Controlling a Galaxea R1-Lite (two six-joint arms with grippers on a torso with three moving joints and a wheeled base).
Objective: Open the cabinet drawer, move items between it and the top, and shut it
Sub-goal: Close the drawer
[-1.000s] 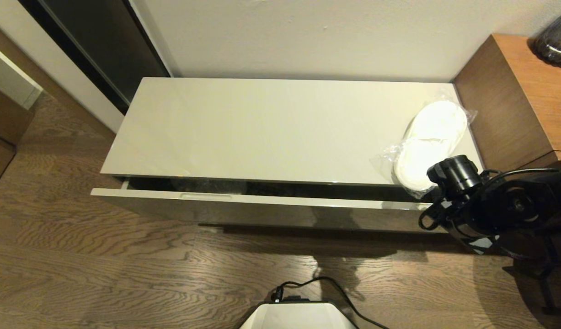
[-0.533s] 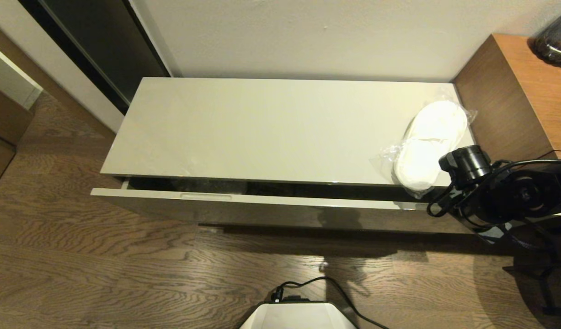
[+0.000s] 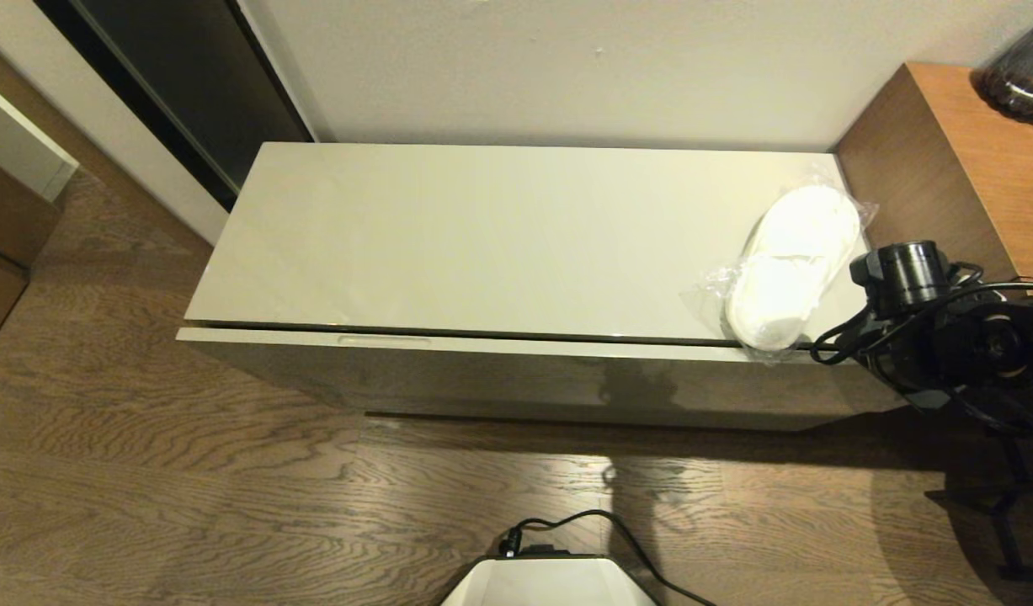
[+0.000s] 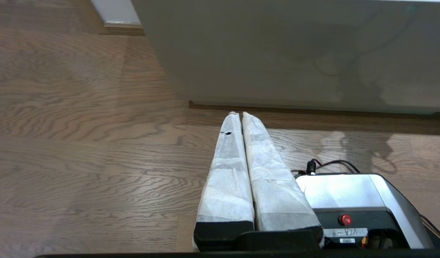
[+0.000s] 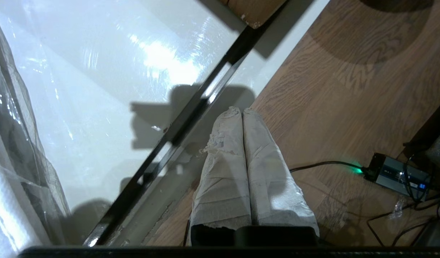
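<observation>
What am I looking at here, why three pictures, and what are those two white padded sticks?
It is a two-armed robot standing before a low cabinet. The wide picture comes from a camera on its head, looking down. The other two come from cameras on its wrists, just behind the fingers. The padded sticks are each gripper's two fingers, wrapped in white material and pressed together, holding nothing. The left gripper hangs parked low over the wooden floor, beside the robot's base. The right gripper is at the cabinet's right end, by the drawer front, which shows only a thin dark gap. On the glossy top lies one pair of white slippers in a clear bag.
</observation>
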